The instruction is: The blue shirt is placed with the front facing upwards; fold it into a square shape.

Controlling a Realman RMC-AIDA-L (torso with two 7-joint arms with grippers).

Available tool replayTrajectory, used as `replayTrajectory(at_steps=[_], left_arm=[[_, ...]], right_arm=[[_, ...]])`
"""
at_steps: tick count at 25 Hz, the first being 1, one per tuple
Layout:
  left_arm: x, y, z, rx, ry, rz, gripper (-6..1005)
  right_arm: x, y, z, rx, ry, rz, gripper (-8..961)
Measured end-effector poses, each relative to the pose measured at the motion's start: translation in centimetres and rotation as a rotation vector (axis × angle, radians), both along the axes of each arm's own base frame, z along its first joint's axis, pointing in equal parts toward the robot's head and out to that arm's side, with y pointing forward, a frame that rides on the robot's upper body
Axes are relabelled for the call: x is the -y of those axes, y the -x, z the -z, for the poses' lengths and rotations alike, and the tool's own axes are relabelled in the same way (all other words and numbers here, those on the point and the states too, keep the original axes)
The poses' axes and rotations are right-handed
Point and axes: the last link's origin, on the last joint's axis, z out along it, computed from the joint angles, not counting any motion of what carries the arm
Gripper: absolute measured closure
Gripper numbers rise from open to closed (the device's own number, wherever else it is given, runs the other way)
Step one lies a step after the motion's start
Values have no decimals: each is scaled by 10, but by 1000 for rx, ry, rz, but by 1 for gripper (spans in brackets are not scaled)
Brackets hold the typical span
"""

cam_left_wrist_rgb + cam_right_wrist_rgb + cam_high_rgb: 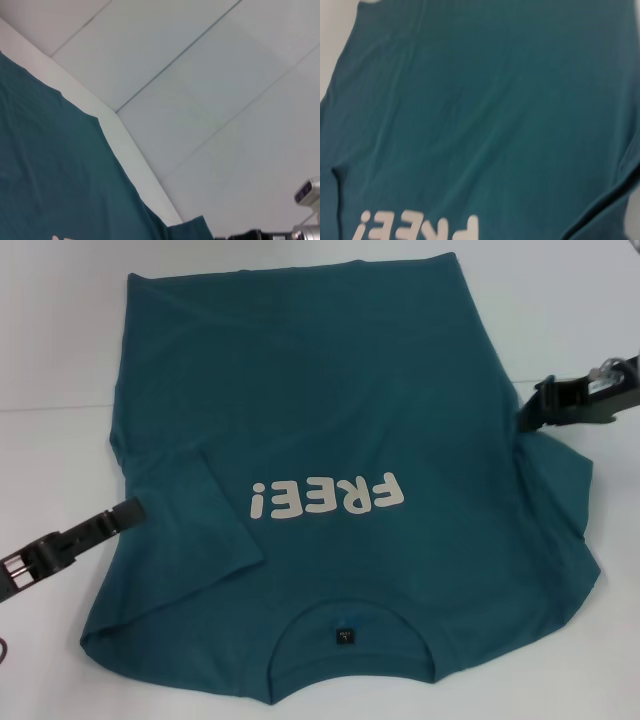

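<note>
Listing, largest first.

Table (60, 360): white, bears everything. Bare along both sides and the far edge of the head view.

Shirt (330, 410): teal, front up, spread over the table's middle. Collar toward the robot, hem at the far edge. On the robot's left, the sleeve (195, 515) is already folded in over the chest and lies flat, its edge just beside the print. On the right, the sleeve is not folded; the cloth bulges outward, with creases near the right gripper.

Print "FREE!" (327, 497): white, mid-chest, reads upside down from the robot's head. Uncovered.

Left gripper (125, 513): raised above the shirt's left edge, tips well clear of the folded sleeve. Cannot tell whether its fingers are spread or pinched.

Right gripper (527, 412): at the shirt's right edge, just above the right sleeve, tip touching the cloth. Cannot tell whether it grips the fabric.

Label (345, 637): small, black, inside the collar.

Step in hand, judged: side folds, with the left done and the right beginning. The next move calls for a firm pinch on the right edge, then carrying it inward toward the print without dragging the body askew. Hem-to-collar fold not yet done.
</note>
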Motion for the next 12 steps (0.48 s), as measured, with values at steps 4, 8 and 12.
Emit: replayTrajectory(at_steps=[4,8,12], left_arm=[[0,2,-3,9,-9,-14,87],[-1,3,-5,17,-15,-23,88],[-1,3,-5,17,-20,-28,88]], right_arm=[[2,2,12,11,36,-3,943],[3,2,16,10,45,3,942],[1,-3,15,-4,4,34,942]])
